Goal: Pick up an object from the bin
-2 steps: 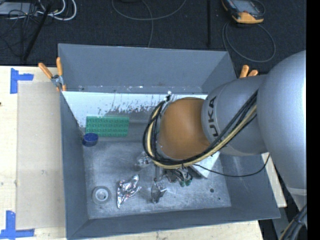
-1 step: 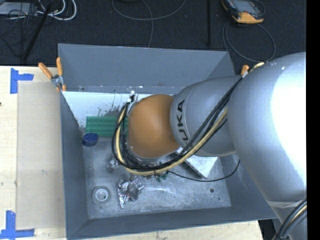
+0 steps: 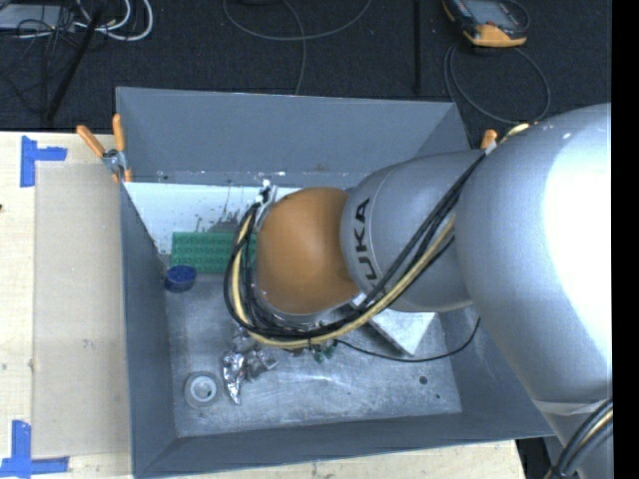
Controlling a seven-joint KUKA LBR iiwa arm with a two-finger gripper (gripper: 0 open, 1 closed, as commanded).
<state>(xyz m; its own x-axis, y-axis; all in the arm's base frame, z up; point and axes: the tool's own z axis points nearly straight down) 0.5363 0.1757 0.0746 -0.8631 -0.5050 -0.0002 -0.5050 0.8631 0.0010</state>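
Now the end effector [image 3: 241,361] hangs low; a small pale ring [image 3: 202,388] lies just beside it, down-left. Open or closed, I cannot tell.

Matt metal bin [image 3: 148,367]; ridged green plastic blk [image 3: 203,251]; smooth, glossy orange wrist cover [image 3: 300,252]

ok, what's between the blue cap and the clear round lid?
Nothing: the camera view shows bare bin floor from the blue cap to the clear round lid; the gripper sits beside that stretch.
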